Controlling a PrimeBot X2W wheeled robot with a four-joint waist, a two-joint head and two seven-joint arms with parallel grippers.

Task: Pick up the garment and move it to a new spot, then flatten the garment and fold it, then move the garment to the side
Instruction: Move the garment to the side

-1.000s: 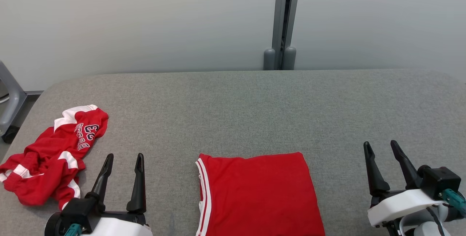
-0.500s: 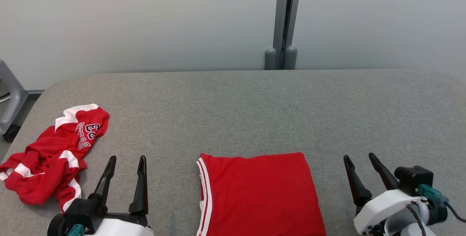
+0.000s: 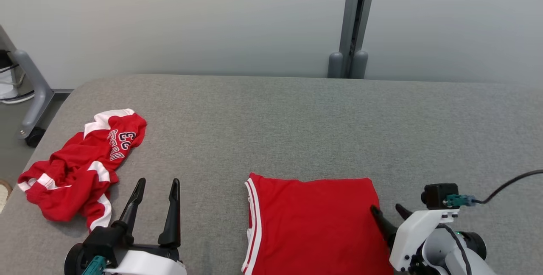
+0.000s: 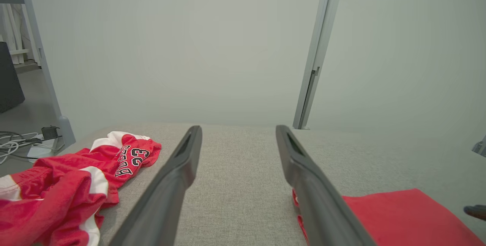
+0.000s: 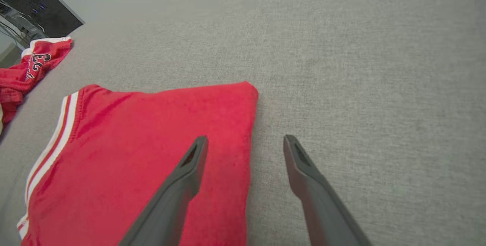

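Now garment flat, stripes leftward; right claw spread astride its edge; left claw spread.

The right claw rises from the bottom edge with its two dark fingers spread well apart. The finger on the left of the frame lies over the folded garment, a flat red piece with white stripe trim along its left edge, filling the lower left; whether it touches the cloth cannot be told. The other finger stands over the bare grey table, just beside the garment's right edge. At the upper left edge lies a crumpled red jersey with white bands and the number 23
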